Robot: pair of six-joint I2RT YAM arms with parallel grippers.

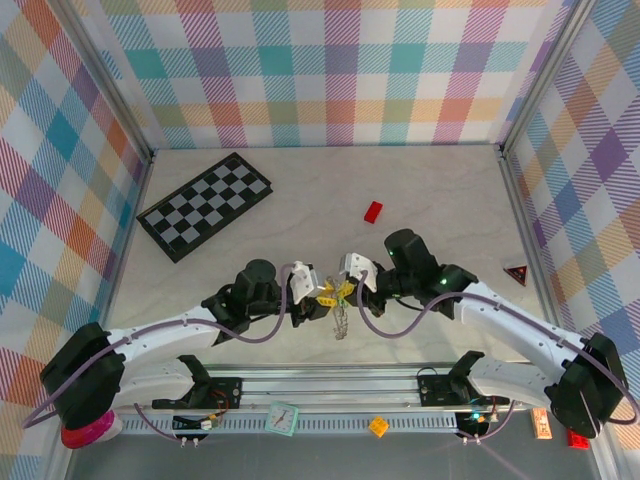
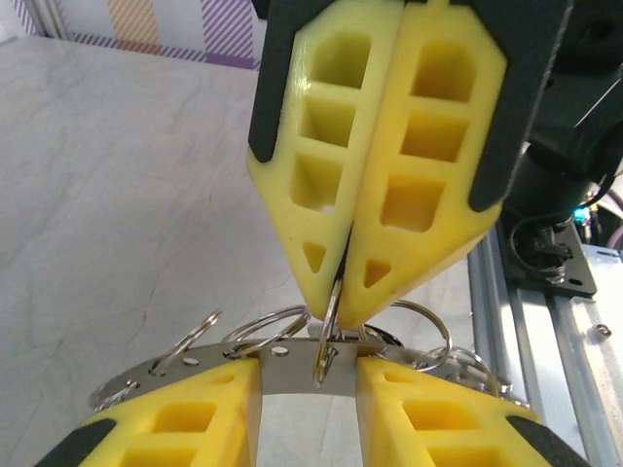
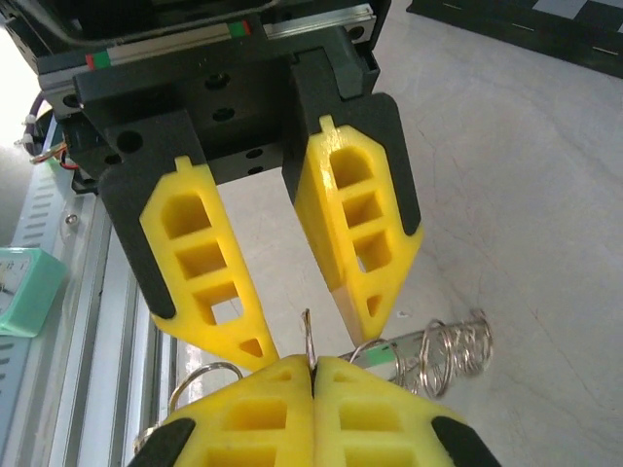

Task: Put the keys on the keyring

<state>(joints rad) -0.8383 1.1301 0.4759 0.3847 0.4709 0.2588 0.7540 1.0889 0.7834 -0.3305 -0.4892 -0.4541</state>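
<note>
The keyring [image 2: 292, 365] is a curved silver band with holes, hung with several split rings, and dangles between the two grippers [image 1: 340, 318]. My right gripper [image 3: 313, 362] is shut on one upright split ring [image 2: 329, 331] of it. My left gripper [image 2: 310, 370] stands open, its fingers [image 3: 200, 282] on either side of that ring, with the band lying across their tips. A pale green patch [image 3: 375, 355] sits on the band's end beside a coil of rings [image 3: 448, 350]. Whether it is a key's head I cannot tell. The keys are otherwise hidden among the rings.
A black-and-grey chequerboard [image 1: 205, 205] lies at the far left and a small red block [image 1: 373, 211] at mid-table. A dark triangular piece [image 1: 516, 273] sits by the right wall. The metal rail [image 1: 330, 385] runs along the near edge.
</note>
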